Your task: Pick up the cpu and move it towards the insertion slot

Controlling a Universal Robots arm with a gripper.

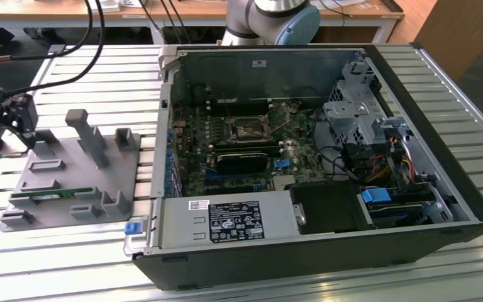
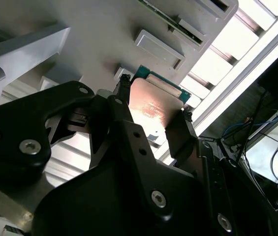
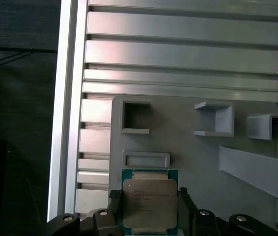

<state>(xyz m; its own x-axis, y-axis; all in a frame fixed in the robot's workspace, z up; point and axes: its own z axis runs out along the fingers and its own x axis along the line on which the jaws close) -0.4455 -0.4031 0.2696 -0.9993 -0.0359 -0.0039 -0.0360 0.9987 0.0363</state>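
While your gripper (image 3: 149, 195) clamps cpu (image 3: 149, 206) by opposite edges over fixture (image 3: 202, 162), likely sparing its metal top, slot (image 1: 248, 130) sits well apart inside open case (image 1: 266, 63).

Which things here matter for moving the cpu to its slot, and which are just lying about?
Job: cpu, gripper closed on it, insertion slot.
Lying about: memory stick, grey holder tray, power supply.
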